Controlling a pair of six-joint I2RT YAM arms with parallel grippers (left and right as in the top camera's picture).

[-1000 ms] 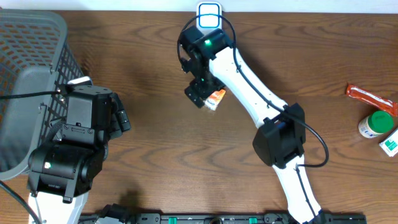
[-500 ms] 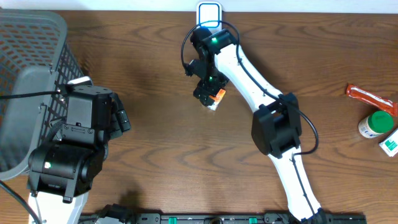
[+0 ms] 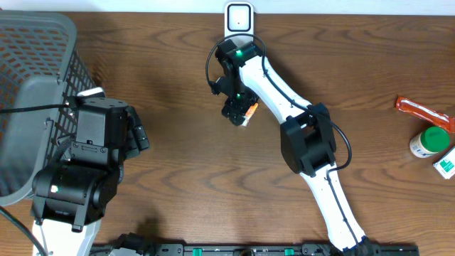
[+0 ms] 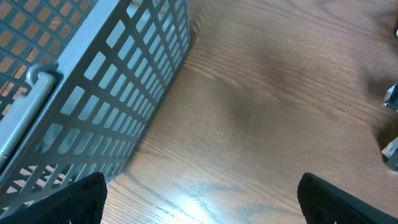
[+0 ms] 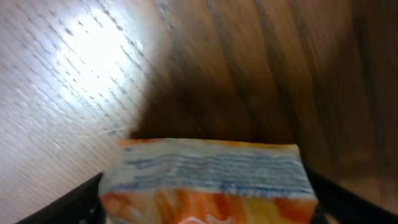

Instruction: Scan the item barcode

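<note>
While my right gripper (image 3: 239, 112) straddles the orange packet (image 5: 208, 174) in the overhead's upper centre, just below the scanner (image 3: 239, 18), I cannot tell whether it grips; my left gripper (image 4: 205, 202) gapes empty. Scanning seems undone.

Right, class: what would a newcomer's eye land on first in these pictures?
The white right arm reaching across the table, its right gripper straddling an orange-and-white packet. Next, the grey mesh basket at far left, beside the open left gripper.
</note>
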